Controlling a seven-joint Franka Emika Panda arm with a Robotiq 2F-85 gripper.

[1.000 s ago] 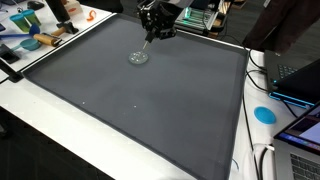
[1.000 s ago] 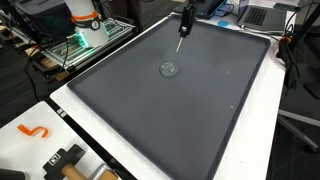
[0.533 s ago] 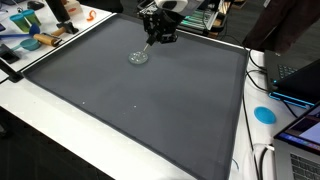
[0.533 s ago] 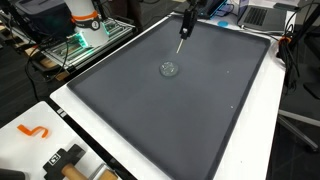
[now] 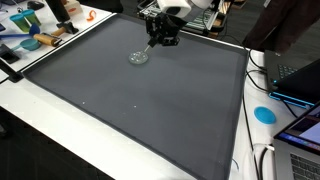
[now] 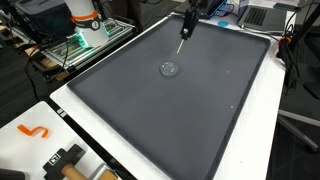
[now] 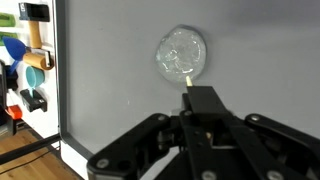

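A thin pale stick (image 7: 203,103) was gripped in the narrowly closed hand (image 7: 206,125), low and right of centre in the wrist view. The tip was pointed at 1 clear round dish (image 7: 182,53), laid at upper centre on the dark mat (image 5: 150,110), which was spread over the white surface (image 5: 40,120).

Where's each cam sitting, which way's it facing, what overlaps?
An exterior view: raised off a near corner of the grey mat, facing the pincer at the far edge.
An exterior view: raised, near the orange hook, facing along the mat; pincer at top.
Wrist view: on the wrist, facing down at the mat; pincer shut on a thin stick shows.
Shared: all three see the clear round dish.
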